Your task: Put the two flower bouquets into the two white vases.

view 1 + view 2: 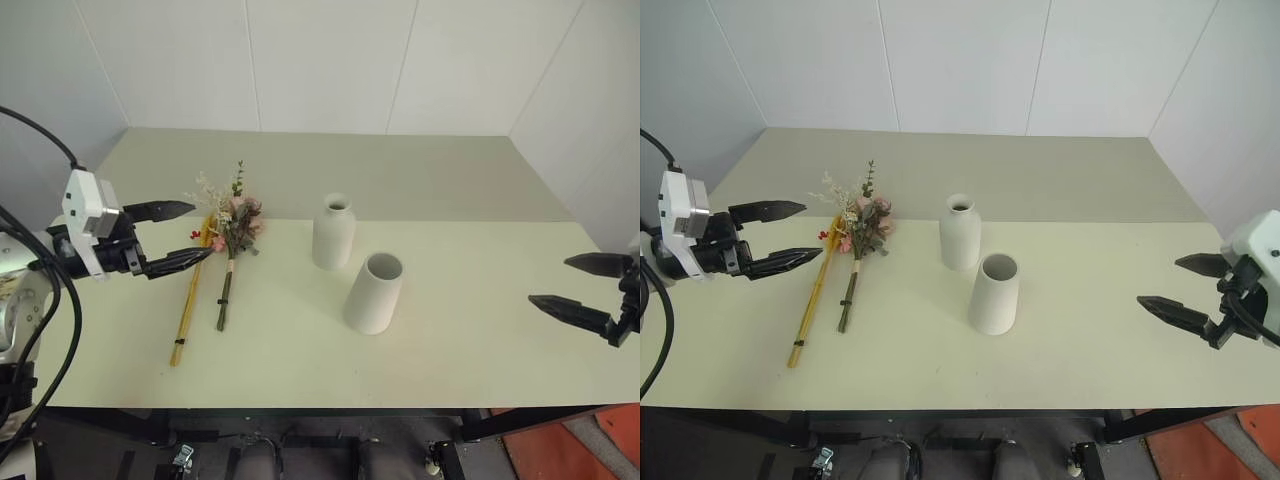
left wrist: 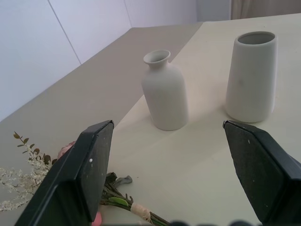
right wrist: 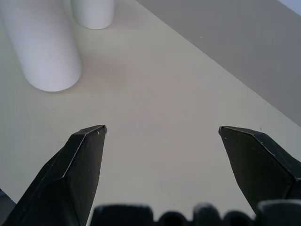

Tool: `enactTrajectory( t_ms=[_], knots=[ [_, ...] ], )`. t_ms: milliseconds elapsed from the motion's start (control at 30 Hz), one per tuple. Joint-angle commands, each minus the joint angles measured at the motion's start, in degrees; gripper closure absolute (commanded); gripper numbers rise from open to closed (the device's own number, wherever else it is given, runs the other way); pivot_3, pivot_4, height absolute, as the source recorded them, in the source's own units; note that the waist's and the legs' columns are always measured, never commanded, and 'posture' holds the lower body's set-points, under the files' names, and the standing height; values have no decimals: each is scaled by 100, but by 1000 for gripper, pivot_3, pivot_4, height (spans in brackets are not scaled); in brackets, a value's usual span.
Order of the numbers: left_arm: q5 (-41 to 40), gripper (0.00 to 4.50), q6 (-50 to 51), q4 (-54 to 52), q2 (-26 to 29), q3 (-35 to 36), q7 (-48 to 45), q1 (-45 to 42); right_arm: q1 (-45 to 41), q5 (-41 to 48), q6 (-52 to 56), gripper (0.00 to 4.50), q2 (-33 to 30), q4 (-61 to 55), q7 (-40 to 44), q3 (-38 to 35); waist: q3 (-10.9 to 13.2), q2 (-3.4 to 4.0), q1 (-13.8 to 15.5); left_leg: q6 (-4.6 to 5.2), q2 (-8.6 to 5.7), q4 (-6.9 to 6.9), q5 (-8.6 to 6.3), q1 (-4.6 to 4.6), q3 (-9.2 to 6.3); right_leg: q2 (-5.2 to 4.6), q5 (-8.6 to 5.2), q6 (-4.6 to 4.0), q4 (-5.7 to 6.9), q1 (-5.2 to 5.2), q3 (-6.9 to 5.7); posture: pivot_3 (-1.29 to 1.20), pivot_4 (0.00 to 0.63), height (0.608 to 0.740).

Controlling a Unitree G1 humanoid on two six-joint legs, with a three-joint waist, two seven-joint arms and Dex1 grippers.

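Pink rose bouquet [image 1: 233, 235] just beside spread left gripper [image 1: 190, 233].

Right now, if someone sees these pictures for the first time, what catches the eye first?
Two white vases stand mid-table: a narrow-necked bottle vase and, nearer the robot, a wide-mouthed tapered vase. To their left two bouquets lie flat side by side: pink roses with green leaves and slim yellow-orange dried stalks. The open left gripper hovers beside the flower heads, and the open right gripper hangs at the table's right end.
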Motion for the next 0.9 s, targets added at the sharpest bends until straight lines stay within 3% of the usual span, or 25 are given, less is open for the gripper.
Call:
enactTrajectory(
  t_ms=[33, 400, 633, 767, 900],
  knots=[
    [-92, 455, -36, -116, 73, 263, 29, 43, -94, 41, -50, 0, -103, 28, -11, -138, 0, 0, 1, 0, 0, 0, 0, 0, 0, 0, 0, 0, 0, 0, 0, 0, 150, 740],
    [-39, 455, -95, -339, -40, 489, 426, 291, -200, 74, -88, 0, -132, 59, 16, -15, 0, 0, 1, 0, 0, 0, 0, 0, 0, -1, 0, -1, 0, -1, 0, 0, 150, 740],
    [327, 455, 2359, -1182, 127, 745, 2726, 842, -334, 179, -42, 0, -203, -39, -15, 71, 0, 0, -34, 0, 1, -4, 0, 2, 0, 0, 0, 2, 1, -1, 1, 0, 150, 740],
    [408, 455, 4053, -1108, 126, 221, 3660, 256, -1129, 917, 177, 0, -309, -244, -109, 301, 1, -1, -33, 0, -2, -3, 0, 5, 0, -1, 1, 2, 5, -2, 1, 0, 150, 740],
    [494, 455, 4919, -880, -190, -494, 4098, -598, -2016, 1479, 283, 0, -531, -358, -170, 918, 2, -2, -5, -1, -1, -4, 0, 9, -5, 1, 1, -1, 10, 0, -2, 0, 150, 740]
  ],
)
